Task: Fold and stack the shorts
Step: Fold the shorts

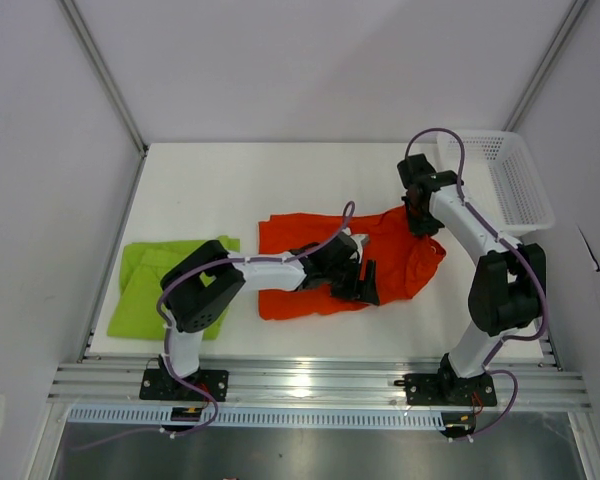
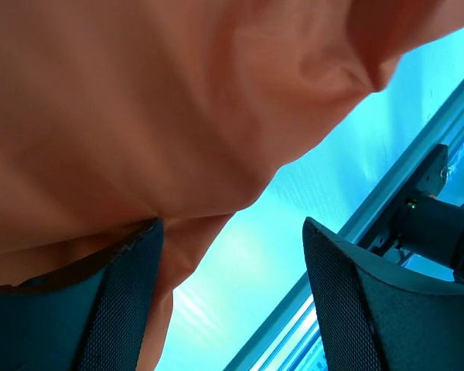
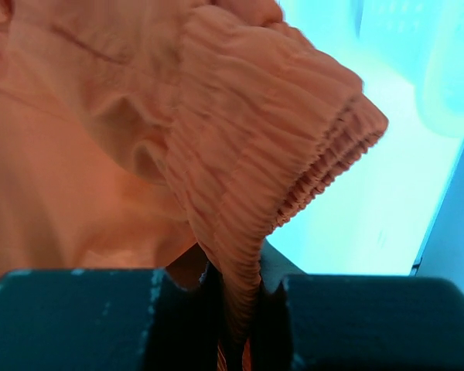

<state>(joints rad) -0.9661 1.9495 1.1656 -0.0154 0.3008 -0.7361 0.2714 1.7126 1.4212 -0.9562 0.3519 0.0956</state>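
The folding of the orange shorts (image 1: 300,290) is judged to be the step in hand. They are spread on the tabletop (image 1: 230,180) beneath and between the two claws, rumpled and already doubled over once lengthwise. The green shorts (image 1: 165,285) lie by themselves, well apart from the left claw (image 1: 366,282) on its outer side, apparently folded; no stack has been made.

The right claw (image 3: 232,294) is clamped on the gathered elastic waistband (image 3: 255,178), which is pinched between its fingers and bunches up just ahead of them. A white basket (image 1: 505,180) stands near that claw on its far side, untouched.

The left claw is held with its fingers apart; one finger is touched by the edge of the orange cloth, which lies beneath it, while bare tabletop is seen through most of the gap, so nothing is gripped there.

For the next move, a grip by the left claw on the cloth edge beside it is thought to be needed; both held edges could then be carried across together so that the shorts are doubled evenly again. An even lift is advised, since such soft cloth is likely to sag and crease. Afterwards the folded pair would have to be laid on the green one.
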